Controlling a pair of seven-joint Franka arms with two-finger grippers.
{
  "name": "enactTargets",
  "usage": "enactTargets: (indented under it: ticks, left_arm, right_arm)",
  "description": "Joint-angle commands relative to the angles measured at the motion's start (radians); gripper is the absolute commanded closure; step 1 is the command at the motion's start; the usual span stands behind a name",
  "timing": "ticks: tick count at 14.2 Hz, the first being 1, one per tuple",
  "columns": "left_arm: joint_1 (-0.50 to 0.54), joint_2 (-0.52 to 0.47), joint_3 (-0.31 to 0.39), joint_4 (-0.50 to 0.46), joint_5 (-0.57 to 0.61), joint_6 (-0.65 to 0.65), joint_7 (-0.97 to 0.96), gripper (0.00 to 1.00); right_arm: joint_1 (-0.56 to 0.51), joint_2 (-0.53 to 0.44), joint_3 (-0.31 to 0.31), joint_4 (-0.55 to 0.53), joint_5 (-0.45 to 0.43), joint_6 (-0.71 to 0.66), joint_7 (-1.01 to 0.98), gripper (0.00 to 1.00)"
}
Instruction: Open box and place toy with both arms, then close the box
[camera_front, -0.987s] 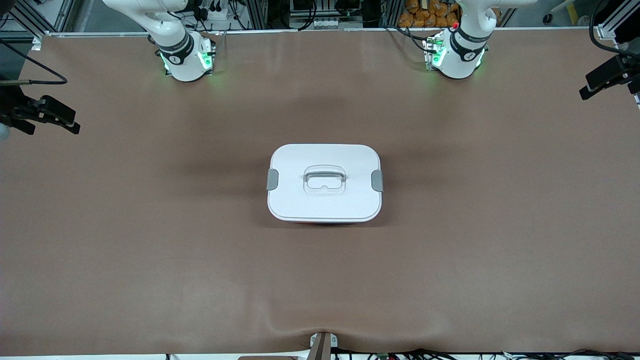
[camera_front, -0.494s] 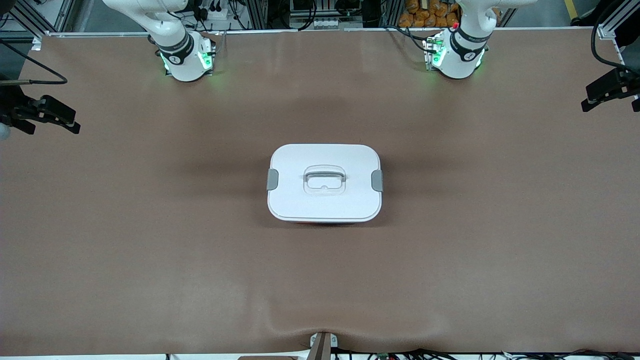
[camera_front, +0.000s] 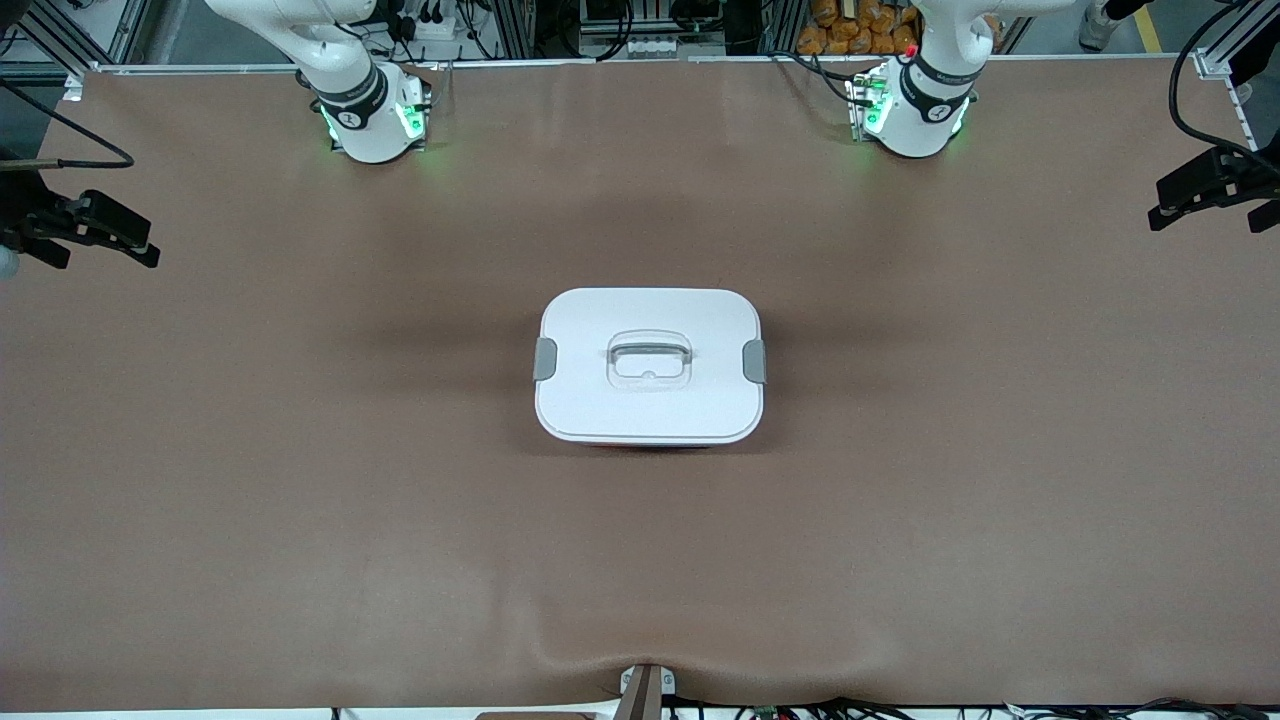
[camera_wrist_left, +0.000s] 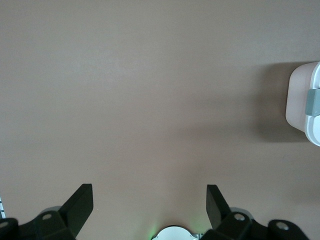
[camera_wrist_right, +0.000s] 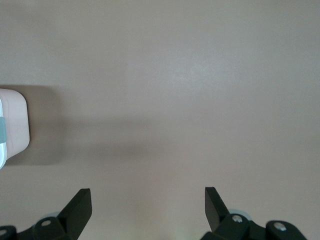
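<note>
Desk covered in plain brown matting carries one thing at its middle: the rounded-rectangular box with a white lid, shut, a grey clip at the end toward the right arm and another grey clip at the end toward the left arm, and a recessed clear handle in the centre. A thin strip of reddish body shows under the lid's edge nearest the front camera. The left end effector hangs over bare matting at the left arm's end of the desk, its black fingers spread wide, the box's corner in its wrist view. The right end effector hangs likewise over bare matting at the right arm's end, fingers spread wide.
</note>
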Motion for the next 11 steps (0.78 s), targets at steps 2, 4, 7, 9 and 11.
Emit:
enactTargets:
  ticks: [2,4,7,9,11]
  left_arm:
    - [-0.002,0.010,0.002,0.000,0.006,0.012,0.016,0.00]
    - [0.000,0.016,0.002,0.000,0.009,0.012,0.015,0.00]
    - [0.000,0.016,0.002,0.003,0.004,0.012,0.016,0.00]
    - [-0.009,0.017,0.002,0.003,0.003,0.012,0.010,0.00]
    - [-0.009,0.017,0.002,0.005,-0.006,0.012,-0.001,0.00]
  right_arm:
    - [-0.017,-0.024,0.010,-0.011,0.007,-0.002,0.008,0.00]
    - [-0.017,-0.024,0.010,-0.012,0.007,-0.001,0.008,0.00]
    - [-0.017,-0.024,0.010,-0.012,0.007,-0.001,0.008,0.00]
    - [-0.017,-0.024,0.010,-0.012,0.007,-0.001,0.008,0.00]
    - [-0.017,-0.024,0.010,-0.012,0.007,-0.002,0.008,0.00]
